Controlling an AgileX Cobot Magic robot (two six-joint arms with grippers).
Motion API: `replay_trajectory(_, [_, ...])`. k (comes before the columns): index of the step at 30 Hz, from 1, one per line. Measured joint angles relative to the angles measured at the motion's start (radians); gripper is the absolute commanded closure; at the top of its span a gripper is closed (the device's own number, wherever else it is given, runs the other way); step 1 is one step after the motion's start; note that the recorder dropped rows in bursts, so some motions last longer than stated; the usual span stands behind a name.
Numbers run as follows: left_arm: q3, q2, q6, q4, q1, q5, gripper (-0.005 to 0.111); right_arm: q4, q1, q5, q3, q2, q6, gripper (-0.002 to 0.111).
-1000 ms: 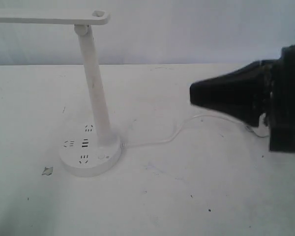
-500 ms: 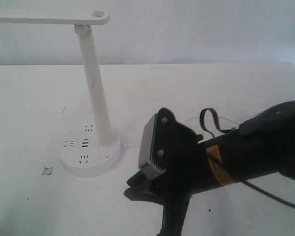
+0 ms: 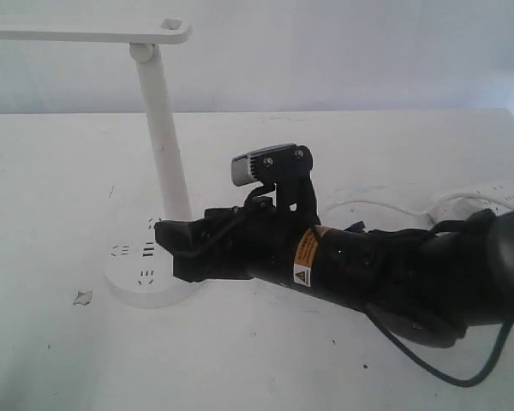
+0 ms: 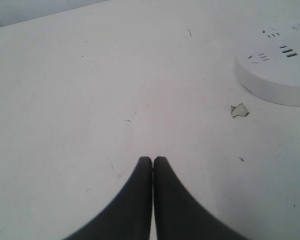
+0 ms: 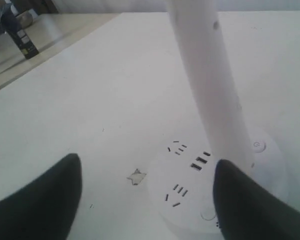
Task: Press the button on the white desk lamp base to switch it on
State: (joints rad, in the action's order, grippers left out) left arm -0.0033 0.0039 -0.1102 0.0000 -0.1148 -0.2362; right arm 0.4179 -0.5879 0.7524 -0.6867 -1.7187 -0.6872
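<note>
The white desk lamp stands at the left, its slanted stem (image 3: 165, 145) rising from the white desk lamp base (image 3: 135, 284) to a flat head (image 3: 86, 31). My right gripper (image 3: 173, 250) reaches in from the right and hovers open just over the base's right part, beside the stem. In the right wrist view the right gripper (image 5: 147, 160) straddles the base (image 5: 190, 200), and the button (image 5: 208, 215), a faint ring, lies right beside one finger (image 5: 245, 200). The exterior view hides the button behind the gripper. My left gripper (image 4: 153, 159) is shut and empty over bare table, away from the base (image 4: 275, 75).
A small torn scrap (image 3: 83, 297) lies on the table left of the base. The lamp's white cord (image 3: 385, 205) runs right toward a long power strip (image 3: 501, 193) at the table's right edge. A second table with dark objects (image 5: 20, 35) stands beyond.
My right arm has swung in from the right side, dropped low, then turned level. Its gripper now points left over the lamp base. The lamp has not moved.
</note>
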Motion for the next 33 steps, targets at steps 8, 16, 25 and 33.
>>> replay_trajectory(8, [0.000,0.000,0.000,0.000,0.000,0.000,0.107,-0.102,0.000,0.052,0.000,-0.066,0.002,0.108])
replay_trajectory(16, [0.000,0.000,0.000,0.000,0.000,0.000,0.107,-0.160,0.000,0.054,-0.020,-0.133,0.002,0.108])
replay_trajectory(25, [0.000,0.000,0.000,0.000,0.000,0.000,0.107,0.018,-0.003,-0.037,-0.119,-0.202,0.019,0.108])
replay_trajectory(33, [0.000,0.000,0.000,0.000,0.000,0.000,0.107,0.074,-0.037,-0.355,-0.249,-0.250,0.019,0.108])
